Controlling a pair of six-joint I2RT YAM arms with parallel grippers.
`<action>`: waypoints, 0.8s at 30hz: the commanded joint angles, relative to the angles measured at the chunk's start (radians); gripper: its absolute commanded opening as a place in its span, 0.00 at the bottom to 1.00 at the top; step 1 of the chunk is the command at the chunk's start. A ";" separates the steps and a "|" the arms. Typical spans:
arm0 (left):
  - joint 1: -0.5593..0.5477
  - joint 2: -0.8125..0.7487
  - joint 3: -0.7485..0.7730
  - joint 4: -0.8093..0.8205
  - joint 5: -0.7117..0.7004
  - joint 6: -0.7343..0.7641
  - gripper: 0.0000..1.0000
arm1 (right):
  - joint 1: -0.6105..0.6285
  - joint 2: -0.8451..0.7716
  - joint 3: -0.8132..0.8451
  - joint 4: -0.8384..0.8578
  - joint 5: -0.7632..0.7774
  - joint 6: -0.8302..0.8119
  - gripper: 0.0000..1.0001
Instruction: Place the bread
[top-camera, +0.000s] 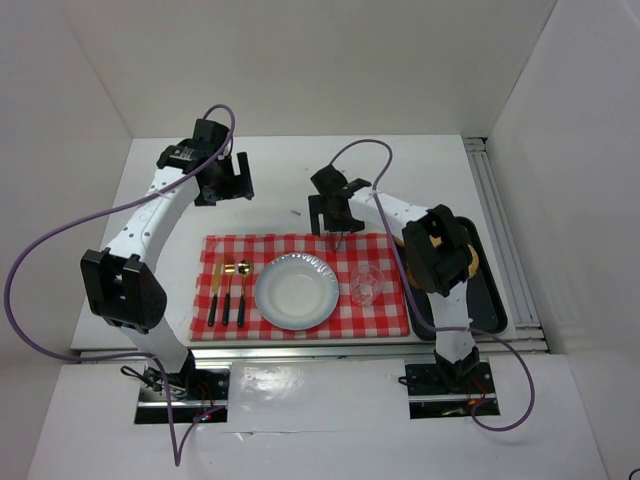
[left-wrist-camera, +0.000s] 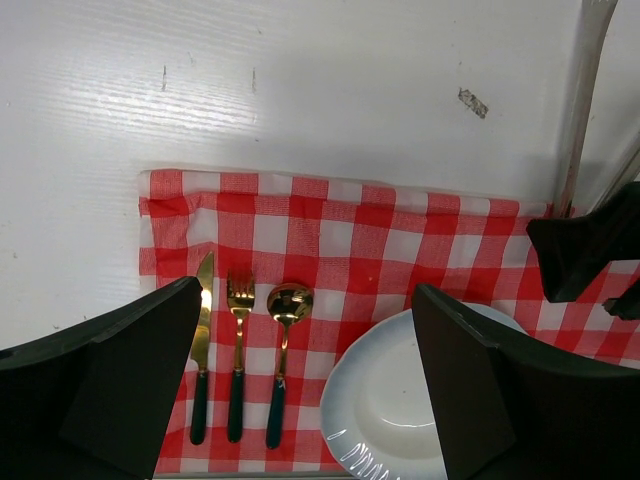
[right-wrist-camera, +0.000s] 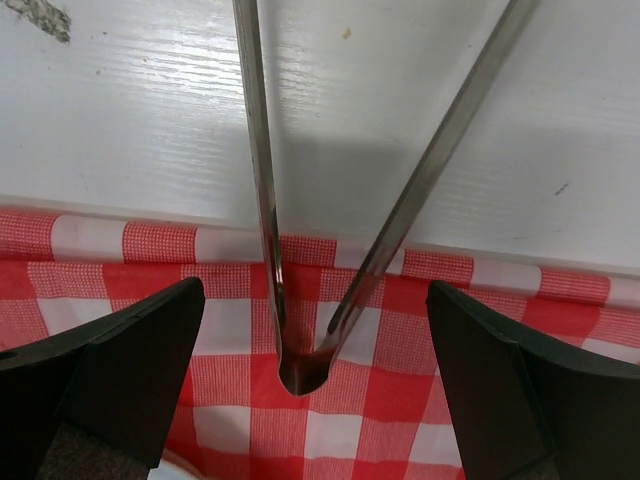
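The bread is mostly hidden: only golden-brown bits (top-camera: 471, 262) peek out from behind my right arm on the black tray (top-camera: 495, 295) at the right. I cannot tell which pieces they are. A white plate (top-camera: 296, 290) lies empty on the red checked cloth (top-camera: 385, 315); it also shows in the left wrist view (left-wrist-camera: 395, 400). My right gripper (top-camera: 333, 220) is open at the cloth's far edge. Metal tongs (right-wrist-camera: 262, 190) lie between its wide-spread fingers (right-wrist-camera: 130, 350), untouched, hinge end on the cloth. My left gripper (top-camera: 228, 182) is open and empty, above the table beyond the cloth's far left corner.
A gold knife, fork and spoon (top-camera: 228, 292) with dark handles lie left of the plate. A clear glass (top-camera: 366, 285) stands right of it. White walls enclose the table on three sides. A rail (top-camera: 500, 215) runs along the right edge.
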 joint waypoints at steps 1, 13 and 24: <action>0.004 -0.015 -0.007 0.008 0.017 0.007 1.00 | 0.012 0.023 0.047 0.063 -0.010 0.003 0.99; 0.014 0.005 0.020 0.017 0.026 0.016 1.00 | -0.052 0.100 0.037 0.233 0.047 0.023 0.94; 0.014 0.005 0.011 0.027 0.026 0.025 1.00 | -0.039 0.166 0.060 0.221 0.157 0.066 0.75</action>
